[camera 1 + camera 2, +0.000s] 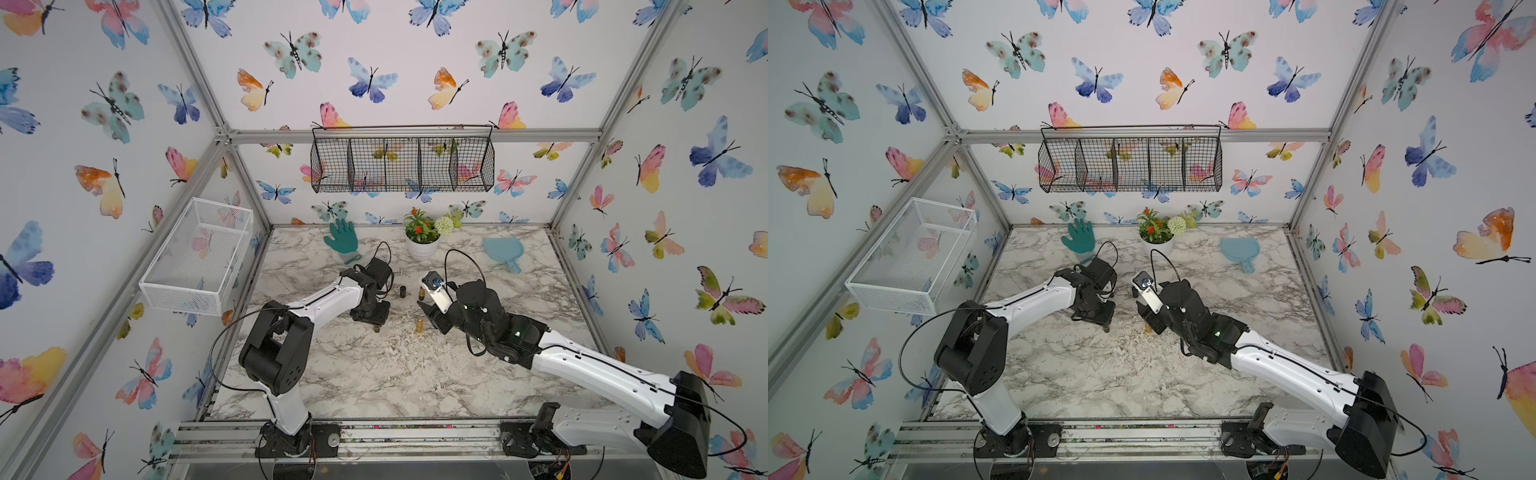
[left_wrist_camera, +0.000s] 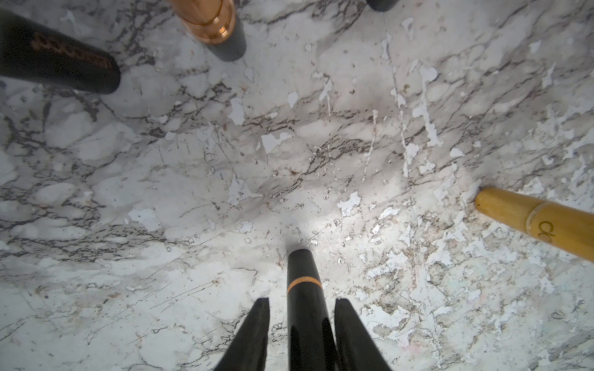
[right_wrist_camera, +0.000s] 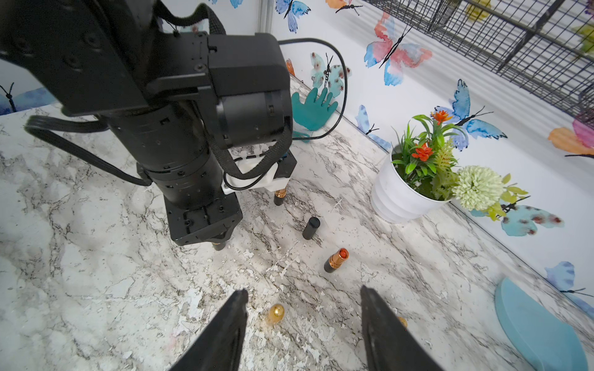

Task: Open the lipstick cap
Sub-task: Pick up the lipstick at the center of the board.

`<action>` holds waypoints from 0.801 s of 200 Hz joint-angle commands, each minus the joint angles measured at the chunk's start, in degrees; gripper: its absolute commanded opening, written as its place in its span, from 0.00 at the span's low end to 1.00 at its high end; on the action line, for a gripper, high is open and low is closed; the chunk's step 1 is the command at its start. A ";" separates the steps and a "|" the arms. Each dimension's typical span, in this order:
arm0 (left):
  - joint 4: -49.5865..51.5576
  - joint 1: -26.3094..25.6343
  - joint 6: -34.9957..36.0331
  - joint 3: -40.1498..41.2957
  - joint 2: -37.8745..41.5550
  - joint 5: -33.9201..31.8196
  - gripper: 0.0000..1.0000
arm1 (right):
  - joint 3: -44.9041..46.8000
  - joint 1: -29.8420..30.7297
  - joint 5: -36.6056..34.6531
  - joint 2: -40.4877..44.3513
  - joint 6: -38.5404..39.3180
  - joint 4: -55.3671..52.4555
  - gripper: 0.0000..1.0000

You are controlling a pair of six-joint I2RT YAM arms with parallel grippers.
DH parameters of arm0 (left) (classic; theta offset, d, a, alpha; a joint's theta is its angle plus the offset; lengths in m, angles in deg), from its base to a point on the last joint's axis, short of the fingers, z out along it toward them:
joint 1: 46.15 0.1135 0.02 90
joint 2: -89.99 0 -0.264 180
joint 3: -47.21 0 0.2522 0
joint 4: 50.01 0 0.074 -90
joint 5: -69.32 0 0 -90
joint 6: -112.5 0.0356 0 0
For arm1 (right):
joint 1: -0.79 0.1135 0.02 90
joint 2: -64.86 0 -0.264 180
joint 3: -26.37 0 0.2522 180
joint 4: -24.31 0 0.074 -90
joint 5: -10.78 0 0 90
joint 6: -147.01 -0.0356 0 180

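A black lipstick (image 2: 303, 289) with an orange band stands upright on the marble table (image 2: 160, 192). My left gripper (image 2: 303, 300) straddles its upper part. One finger lies against the tube and a thin strip of table shows between the tube and the other finger, so the gripper is still open. In both top views the left gripper (image 1: 372, 320) (image 1: 1105, 323) points straight down and only the lipstick's foot (image 1: 376, 329) (image 1: 1106, 329) shows below it. My right gripper (image 3: 302, 298) (image 1: 426, 316) hovers open and empty above a golden lipstick (image 3: 276, 314) (image 1: 419, 326).
Close by stand a black cap (image 3: 311, 228) (image 1: 402, 291), an uncapped lipstick (image 3: 336, 260) showing its orange-red tip, and a rose-gold tube (image 3: 279, 196) under the left wrist. At the back are a white flowerpot (image 1: 422, 249), a teal glove (image 1: 341, 241) and a blue paddle (image 1: 500, 251).
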 commanded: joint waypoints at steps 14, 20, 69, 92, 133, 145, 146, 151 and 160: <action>1.84 -0.05 0.50 -1.31 0.06 1.05 0.24 | 0.69 -0.02 -0.90 0.33 0.50 1.03 0.58; 1.84 -0.10 0.57 -1.27 0.05 1.17 0.23 | 0.80 -0.02 -0.98 0.34 0.51 1.02 0.58; 5.07 0.33 1.26 -3.18 2.71 0.72 0.09 | 0.68 -0.02 -0.34 0.32 0.77 1.26 0.58; 7.36 3.99 1.89 -4.42 8.17 6.07 0.05 | 0.29 -0.02 2.27 -0.64 1.33 1.28 0.58; 8.17 13.84 2.08 -2.81 20.74 23.75 0.03 | -2.63 0.05 10.06 -5.40 2.18 2.19 0.59; 8.38 15.33 1.48 -1.99 23.68 27.38 0.03 | -3.86 0.22 12.74 -7.33 2.49 2.15 0.59; 8.41 15.46 1.43 -1.91 23.92 27.55 0.03 | -3.97 0.27 12.87 -7.50 2.51 2.18 0.59; 8.65 15.88 1.10 -1.64 24.98 28.43 0.02 | -4.47 0.39 13.86 -8.20 2.73 2.30 0.59; 9.04 16.52 0.78 -1.20 26.76 29.83 0.02 | -5.52 0.75 15.32 -9.56 3.17 2.25 0.59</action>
